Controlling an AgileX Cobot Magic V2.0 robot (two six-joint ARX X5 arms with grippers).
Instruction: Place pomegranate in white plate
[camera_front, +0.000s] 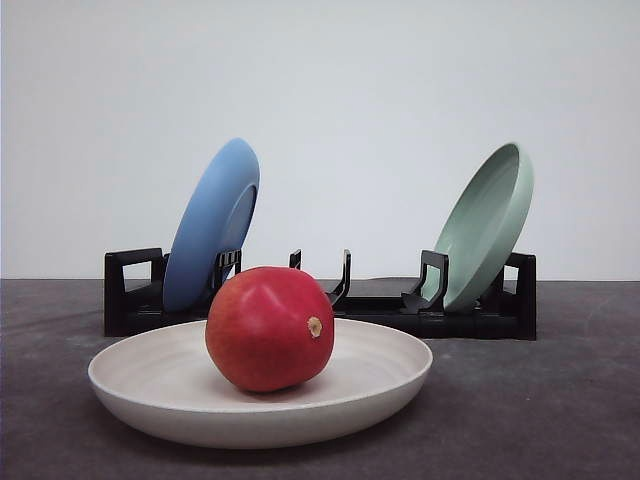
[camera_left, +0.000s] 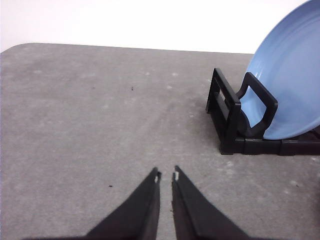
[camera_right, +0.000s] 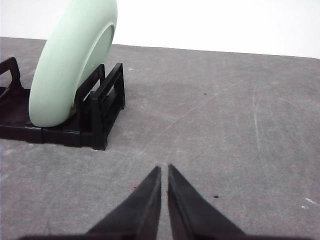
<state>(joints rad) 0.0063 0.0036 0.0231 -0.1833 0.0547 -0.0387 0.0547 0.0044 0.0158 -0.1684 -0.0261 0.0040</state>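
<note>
Resting inside the white plate (camera_front: 130, 385) near the tabletop's front edge, the pomegranate (camera_front: 269, 328) apparently needs no further carrying, with the left pincer (camera_left: 166, 176) and right pincer (camera_right: 164, 169) clenched on nothing, each over bare tabletop beside the rack ends.

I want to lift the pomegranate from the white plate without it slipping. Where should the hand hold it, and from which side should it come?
Probably from above, closing across the widest middle of the pomegranate. It is round and glossy, so a lower or higher hold could slip. The raised rim of the white plate blocks a low sideways approach. Keep the fingers off the stem nub on its right side.
</note>
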